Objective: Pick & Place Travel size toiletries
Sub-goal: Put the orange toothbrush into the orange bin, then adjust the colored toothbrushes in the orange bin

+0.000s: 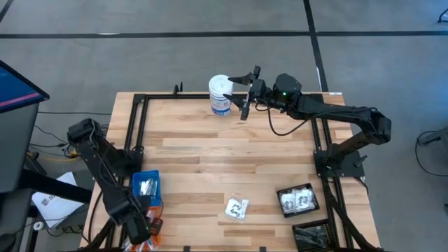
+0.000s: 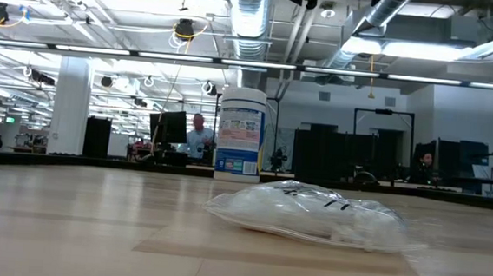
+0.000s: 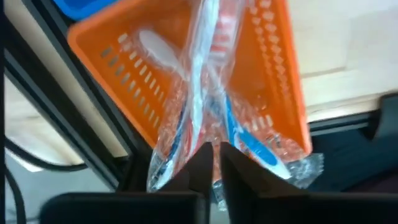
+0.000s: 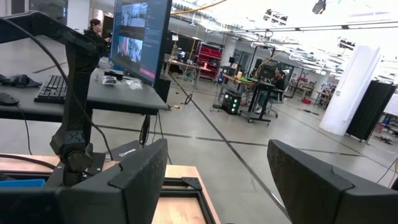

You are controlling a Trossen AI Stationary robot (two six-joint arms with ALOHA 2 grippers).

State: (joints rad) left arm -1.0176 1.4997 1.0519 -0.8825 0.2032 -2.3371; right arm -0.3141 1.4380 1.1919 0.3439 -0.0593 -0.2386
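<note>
High view: left end effector sits at the surface's near-left corner over the orange bin, next to the blue bin. Right end effector is raised at the far edge by the white canister. Clear packet lies mid-front; black bins near right.

Low view: packet flat on surface, canister behind it.

Left wrist: fingers pinched narrow on a clear toothbrush packet above the orange bin.

Right wrist: fingers spread wide, holding nothing.
</note>
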